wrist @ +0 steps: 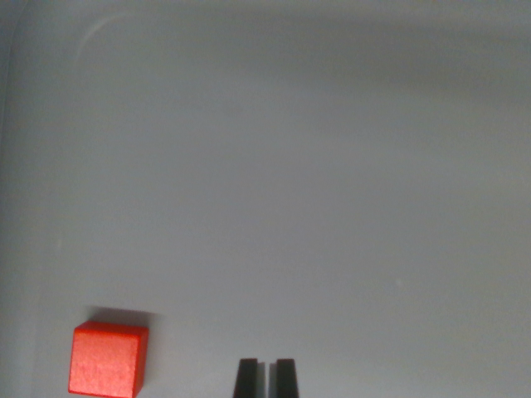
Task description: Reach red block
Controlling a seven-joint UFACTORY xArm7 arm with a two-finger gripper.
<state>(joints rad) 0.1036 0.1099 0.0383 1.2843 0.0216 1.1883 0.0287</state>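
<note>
Wrist view. The red block [108,359] sits on the pale grey counter [315,191] in the lower left of the frame, casting a thin shadow along its upper edge. The claw [265,378] enters at the bottom centre, its two dark fingertips nearly together with only a narrow slit between them, holding nothing. Block and claw are apart, the block to the claw's left.
</note>
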